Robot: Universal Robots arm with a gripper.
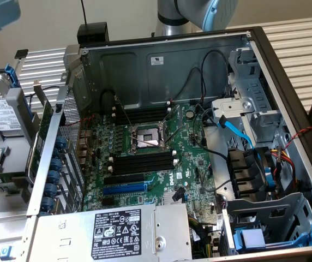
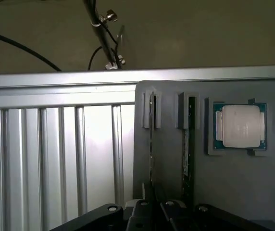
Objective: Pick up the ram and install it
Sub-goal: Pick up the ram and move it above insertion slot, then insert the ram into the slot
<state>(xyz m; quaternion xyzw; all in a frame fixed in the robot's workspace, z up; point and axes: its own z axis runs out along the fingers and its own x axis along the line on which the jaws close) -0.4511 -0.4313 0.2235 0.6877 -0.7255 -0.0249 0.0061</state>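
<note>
An open computer case (image 1: 287,71) lies on a ribbed metal table (image 1: 303,43). The green motherboard (image 1: 194,164) faces up inside it, with long black memory slots (image 1: 145,161) on either side of the processor socket. In the exterior view, a grey and blue joint of the arm (image 1: 199,13) stands behind the case's far wall.

In the wrist view, a grey holder tray (image 2: 243,183) rests on the same ribbed surface. A processor (image 2: 239,126) sits flat in one recess of the tray. Two thin sticks stand on edge in narrow slots beside it. The ram (image 2: 152,139) is in the slot farther from the processor, and a second memory stick (image 2: 188,144) is between the two.

The gripper (image 2: 154,209) sits at one end of the ram, well apart from the case. Its black fingers (image 2: 140,211) are drawn close together, one on each flat side, pinching the thin board between them. The ram is seated in its slot. The wrist looks straight along the stick's length.
</note>
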